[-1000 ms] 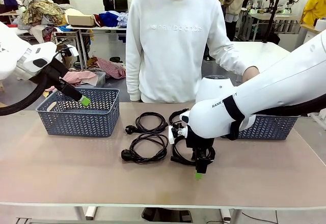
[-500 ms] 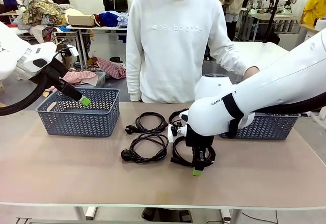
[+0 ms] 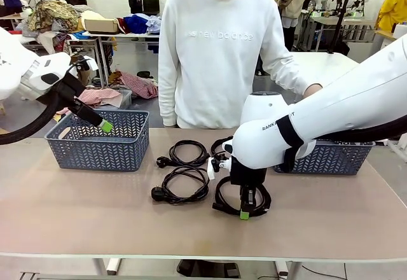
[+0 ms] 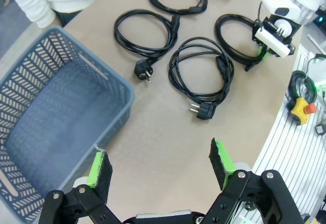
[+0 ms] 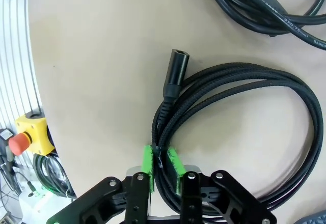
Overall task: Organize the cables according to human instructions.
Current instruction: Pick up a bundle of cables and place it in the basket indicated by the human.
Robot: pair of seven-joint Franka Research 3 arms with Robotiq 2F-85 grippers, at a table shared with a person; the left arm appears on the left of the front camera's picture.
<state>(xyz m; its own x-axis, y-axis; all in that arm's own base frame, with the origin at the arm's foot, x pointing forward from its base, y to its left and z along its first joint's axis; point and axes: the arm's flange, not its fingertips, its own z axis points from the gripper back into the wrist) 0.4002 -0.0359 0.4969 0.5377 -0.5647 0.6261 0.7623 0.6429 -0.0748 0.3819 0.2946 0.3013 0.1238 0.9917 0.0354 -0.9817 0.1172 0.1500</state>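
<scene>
The right gripper [image 5: 163, 164] is clamped shut, its green pads [image 5: 148, 165] pinching a strand of the near-right cable coil [image 5: 239, 74], which lies flat on the table [image 3: 76, 210]. The other three coils [image 3: 183, 184] lie to its left and beyond. The left gripper [image 4: 160, 165] hangs wide open and empty by the left basket [image 3: 95, 149], with the person [image 3: 216, 57] at the far side.

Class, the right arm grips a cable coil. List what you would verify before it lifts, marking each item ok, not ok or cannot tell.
1. right gripper shut on braided cable: ok.
2. Every loop of that coil caught: cannot tell.
3. left gripper open, near left basket: ok.
4. That basket empty: ok.
5. right basket free inside: cannot tell, the arm hides it.
</scene>
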